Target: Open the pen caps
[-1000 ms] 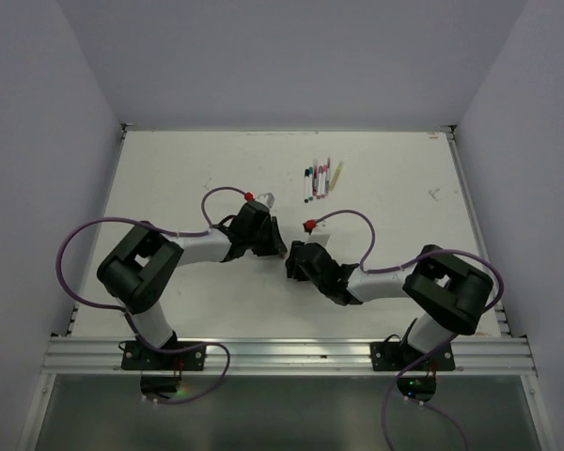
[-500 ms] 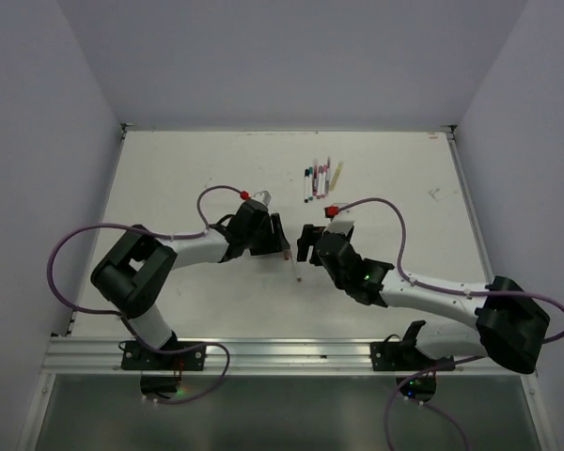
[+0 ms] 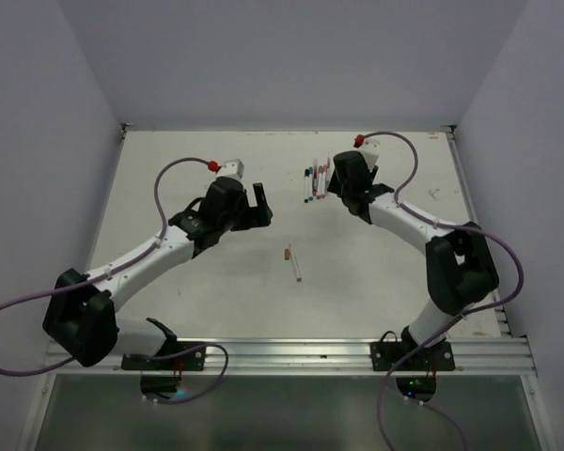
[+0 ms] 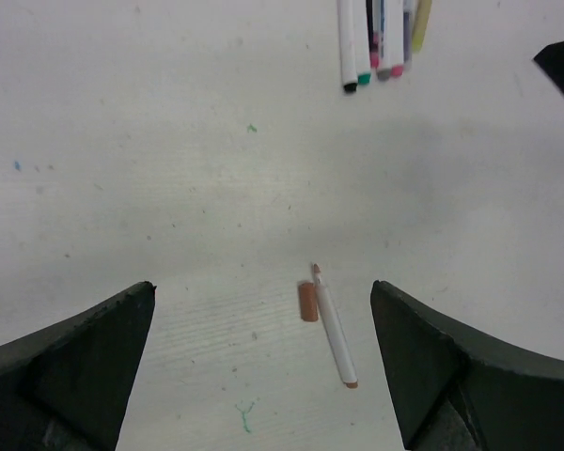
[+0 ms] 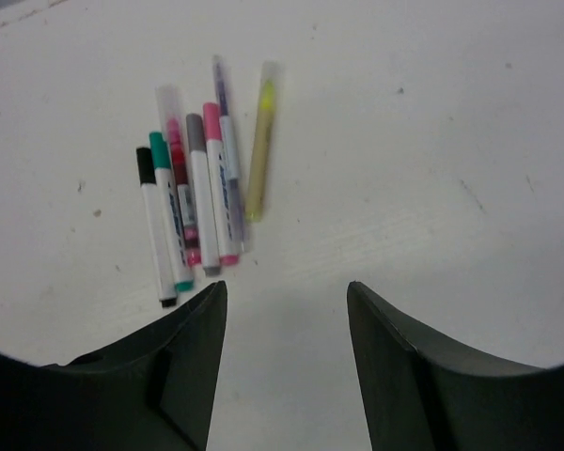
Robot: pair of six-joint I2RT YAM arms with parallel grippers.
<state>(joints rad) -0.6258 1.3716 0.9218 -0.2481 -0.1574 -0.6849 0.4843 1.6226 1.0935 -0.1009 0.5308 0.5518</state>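
Note:
An orange-brown pen cap lies loose on the white table beside its white-barrelled pen, whose tip is bare. In the top view, this pen and its cap sit mid-table. My left gripper hovers open above them, empty, and in the top view it stands to their upper left. Further back lies a row of capped pens with black, green and pink caps, plus a yellow pen. My right gripper is open just before that row, holding nothing.
Small ink marks dot the table, among them a green scribble. The right arm's elbow stands over the table's right side. The table's back edge meets the wall behind the pen row.
Both arms drew apart from mid-table. My left gripper opened wide and pulled back left. The pen and its cap now lie separate on the table. My right arm swung back to the pen row.

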